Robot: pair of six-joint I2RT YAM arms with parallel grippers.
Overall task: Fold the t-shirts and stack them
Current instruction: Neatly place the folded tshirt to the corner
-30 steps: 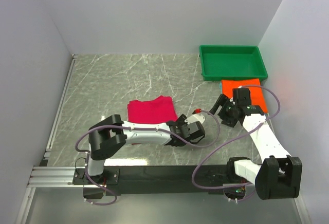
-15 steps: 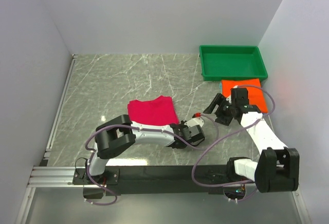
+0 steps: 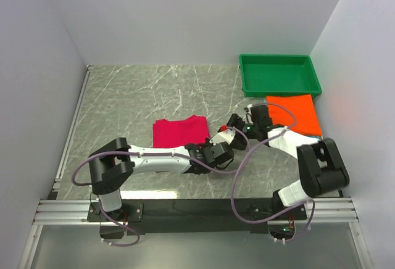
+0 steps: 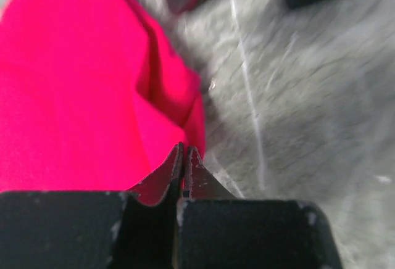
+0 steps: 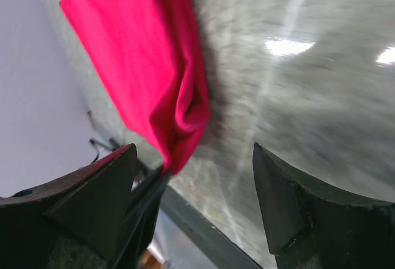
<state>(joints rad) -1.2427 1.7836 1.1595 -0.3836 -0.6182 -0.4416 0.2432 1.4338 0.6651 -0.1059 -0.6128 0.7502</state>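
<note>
A crimson-pink t-shirt lies folded near the middle of the table. Its near right corner runs down into the tips of my left gripper, whose jaws are pressed together on the cloth. In the top view the left gripper sits at that corner. My right gripper hovers just right of it, jaws wide apart and empty. Its view shows the shirt corner lifted off the table between its fingers. An orange t-shirt lies flat at the right.
A green tray stands at the back right, just behind the orange shirt. White walls close in the left, back and right sides. A metal rail runs along the table's left edge.
My left gripper has shut on the crimson shirt's corner and shifted slightly left. My right arm has swung left, away from the orange shirt and toward that corner, staying open.
</note>
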